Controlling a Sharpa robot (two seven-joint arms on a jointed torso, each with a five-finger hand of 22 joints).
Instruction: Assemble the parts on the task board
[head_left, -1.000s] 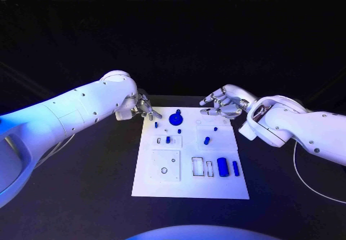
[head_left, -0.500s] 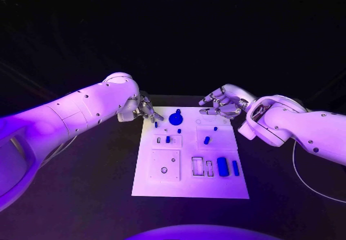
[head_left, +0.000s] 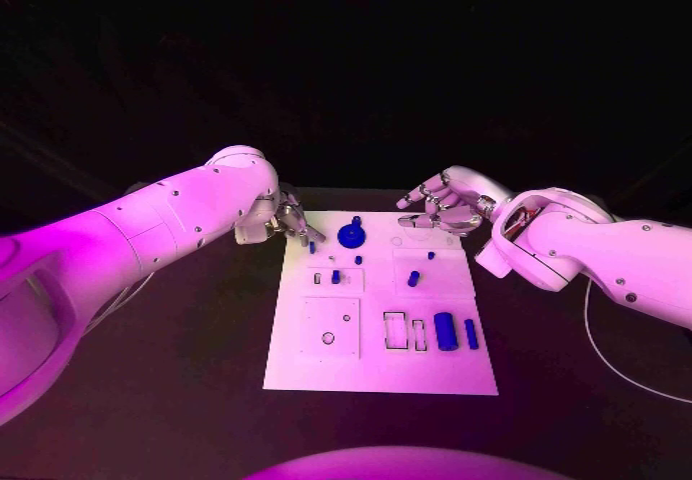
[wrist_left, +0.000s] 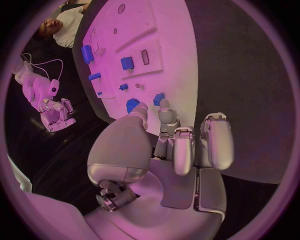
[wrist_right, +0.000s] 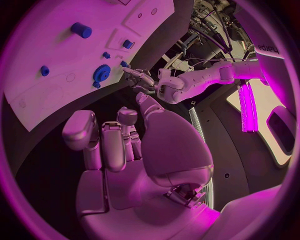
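Left robot hand (head_left: 289, 218) at the board's (head_left: 378, 375) far left corner, fingers curled, holding nothing. Right robot hand (head_left: 441, 208) above the far right edge, fingers likewise curled and holding nothing. Blue gear (head_left: 352, 236) stands between them.

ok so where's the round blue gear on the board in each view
Head view: the blue gear sits at the far end of the task board, just right of the left hand.
Left wrist view: it cannot be picked out for sure.
Right wrist view: gear beyond the right hand.
Shared landmark: the left hand beside it.
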